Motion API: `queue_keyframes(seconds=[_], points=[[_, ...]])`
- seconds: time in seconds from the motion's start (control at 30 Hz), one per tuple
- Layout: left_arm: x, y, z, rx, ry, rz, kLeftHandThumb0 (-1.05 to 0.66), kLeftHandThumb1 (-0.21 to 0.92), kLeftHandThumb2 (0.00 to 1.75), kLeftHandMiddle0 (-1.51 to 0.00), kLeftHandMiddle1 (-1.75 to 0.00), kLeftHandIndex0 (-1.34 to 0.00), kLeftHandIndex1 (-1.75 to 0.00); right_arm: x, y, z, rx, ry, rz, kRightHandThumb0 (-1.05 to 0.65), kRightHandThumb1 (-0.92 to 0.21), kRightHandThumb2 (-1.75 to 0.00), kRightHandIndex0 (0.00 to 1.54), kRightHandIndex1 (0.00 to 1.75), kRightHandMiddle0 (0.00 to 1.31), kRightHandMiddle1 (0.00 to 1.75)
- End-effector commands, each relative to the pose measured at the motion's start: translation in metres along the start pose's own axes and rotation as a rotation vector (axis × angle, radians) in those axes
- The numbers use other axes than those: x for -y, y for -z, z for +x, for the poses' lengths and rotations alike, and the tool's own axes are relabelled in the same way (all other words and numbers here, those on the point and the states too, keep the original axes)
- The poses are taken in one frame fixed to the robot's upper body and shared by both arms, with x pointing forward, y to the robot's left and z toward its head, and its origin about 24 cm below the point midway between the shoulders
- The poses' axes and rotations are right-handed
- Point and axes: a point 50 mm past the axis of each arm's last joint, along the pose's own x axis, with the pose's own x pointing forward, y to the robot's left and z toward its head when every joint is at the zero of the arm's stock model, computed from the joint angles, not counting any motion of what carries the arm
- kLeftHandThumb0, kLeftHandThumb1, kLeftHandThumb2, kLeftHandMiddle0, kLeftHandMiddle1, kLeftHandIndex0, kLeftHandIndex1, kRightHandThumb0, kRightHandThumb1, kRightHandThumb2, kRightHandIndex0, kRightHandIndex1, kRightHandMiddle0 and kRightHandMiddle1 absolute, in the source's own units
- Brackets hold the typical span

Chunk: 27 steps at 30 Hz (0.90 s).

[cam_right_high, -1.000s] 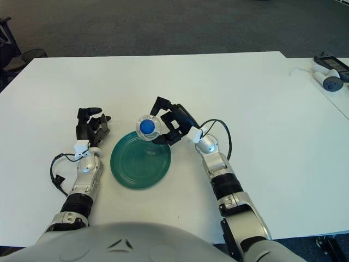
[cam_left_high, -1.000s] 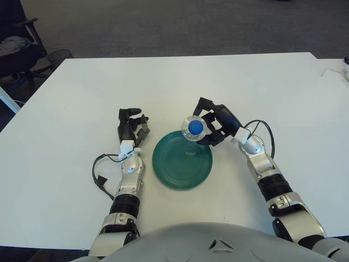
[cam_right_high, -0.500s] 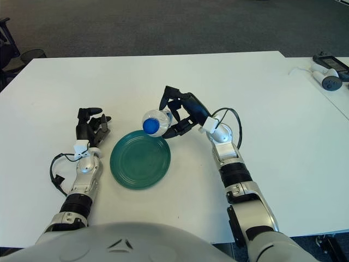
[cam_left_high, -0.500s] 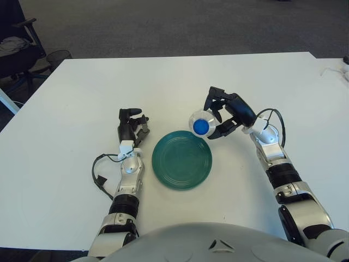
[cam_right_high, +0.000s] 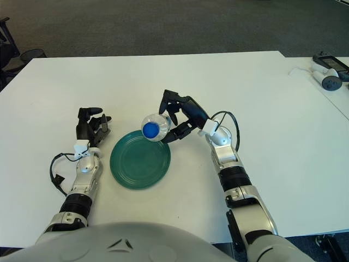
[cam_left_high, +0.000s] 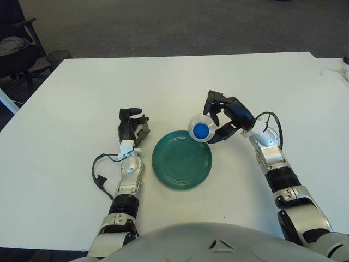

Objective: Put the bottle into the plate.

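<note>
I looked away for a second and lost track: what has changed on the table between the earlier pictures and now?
The right hand, gripping the bottle throughout, swung it away from the green plate toward the robot's right, then eased back; the bottle now shows at the plate's far right rim, blue cap toward the camera. Nothing was released. The plate and the left hand beside it stayed put.

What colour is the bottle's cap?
Blue; the cap faces the camera, clearest in the left eye view.
</note>
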Motion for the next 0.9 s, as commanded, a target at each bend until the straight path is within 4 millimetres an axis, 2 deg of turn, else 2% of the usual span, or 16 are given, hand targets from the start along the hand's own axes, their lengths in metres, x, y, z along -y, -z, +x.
queue_keyframes(seconds=[0.0,0.33,0.53,0.67,0.87], points=[[-0.015,0.033,-0.022,-0.146,-0.019,0.073,-0.37,0.75,0.77,-0.63,-1.17,-0.3,-1.75,-0.003,-0.001,0.0,0.01,-0.005,-0.004,-0.72,-0.74,-0.38,1.09,1.75,0.82,1.75],[-0.014,0.033,-0.022,-0.153,-0.019,0.07,-0.37,0.74,0.77,-0.62,-1.16,-0.3,-1.75,-0.012,0.002,0.001,0.001,-0.07,-0.073,-0.73,-0.81,-0.37,1.2,1.75,0.98,1.75],[-0.013,0.033,-0.022,-0.156,-0.022,0.064,-0.37,0.74,0.77,-0.62,-1.16,-0.3,-1.75,-0.016,0.004,0.001,-0.008,-0.102,-0.099,-0.75,-0.84,-0.36,1.23,1.75,1.01,1.75],[-0.011,0.033,-0.022,-0.159,-0.026,0.05,-0.37,0.73,0.78,-0.62,-1.18,-0.31,-1.75,-0.035,0.011,0.006,-0.012,-0.14,-0.074,-0.76,-0.86,-0.35,1.24,1.75,1.04,1.75],[-0.01,0.033,-0.022,-0.153,-0.023,0.043,-0.37,0.72,0.8,-0.63,-1.19,-0.31,-1.75,-0.047,0.015,0.012,-0.008,-0.147,-0.068,-0.73,-0.86,-0.34,1.2,1.75,1.0,1.75]])
